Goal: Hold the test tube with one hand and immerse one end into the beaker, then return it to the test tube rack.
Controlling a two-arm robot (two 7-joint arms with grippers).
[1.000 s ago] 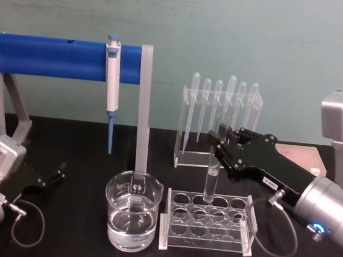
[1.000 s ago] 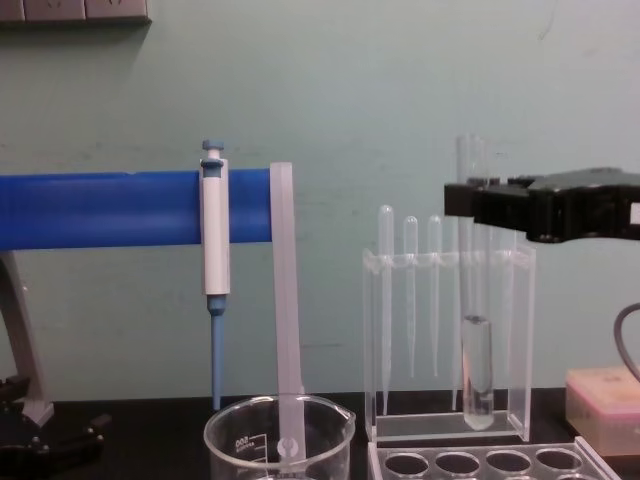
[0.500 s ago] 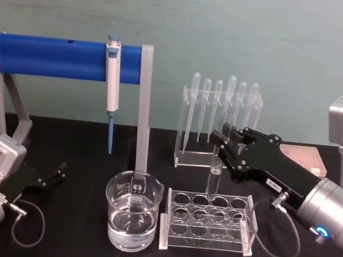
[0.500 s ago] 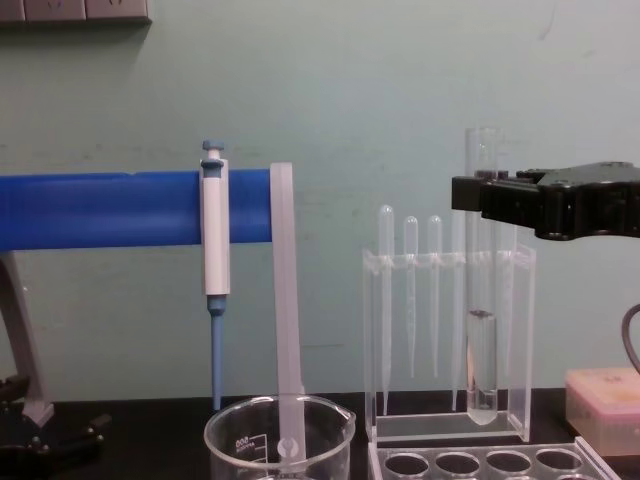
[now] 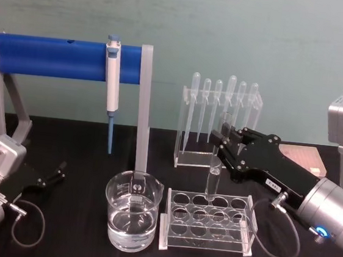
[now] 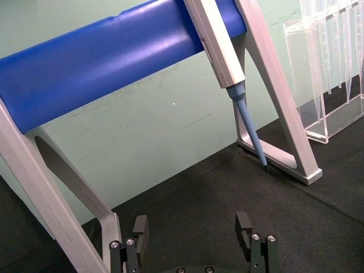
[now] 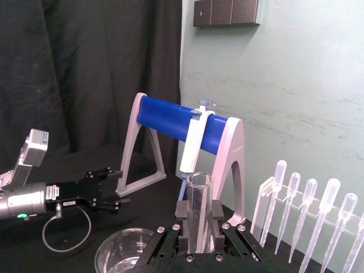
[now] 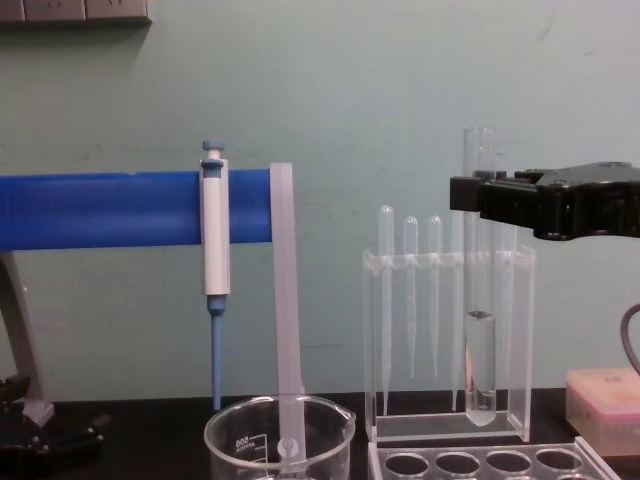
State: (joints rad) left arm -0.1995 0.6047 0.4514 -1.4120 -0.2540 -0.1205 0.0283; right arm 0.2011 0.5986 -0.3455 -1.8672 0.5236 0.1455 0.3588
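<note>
**While gripped over the rack, hangs short of the beaker**

While pinching the test tube (image 5: 212,177) just below its open rim, reaches in from the right as the right hand (image 5: 222,143), fingers pressed against the glass on both sides. Holds it upright, round bottom down, just above the far row of holes in the test tube rack (image 5: 204,237). From the chest: bottom of the test tube (image 8: 480,372) clear of the rack top, seated in no hole, with a seeming liquid line partway up. From the right wrist, the same clamp: right hand (image 7: 199,219) closed on the glass a little under the rim.

Just left of the rack, on the black surface (image 5: 83,150): the beaker (image 5: 131,219), partly filled with clear liquid, nothing dipped in it. Far left and low, parked near the surface: the left hand (image 5: 56,175), fingers spread (image 6: 243,223), gripping nothing.

As for progress: grasp done, tube in the air. Cannot tell from this moment alone: dip ahead, or dip behind. If ahead, most of the task left:
- carry left over the beaker
- lower one end into the liquid
- lift and bring back
- set into a hole and let go

If behind, only the lowering into the rack and the release left.
</note>
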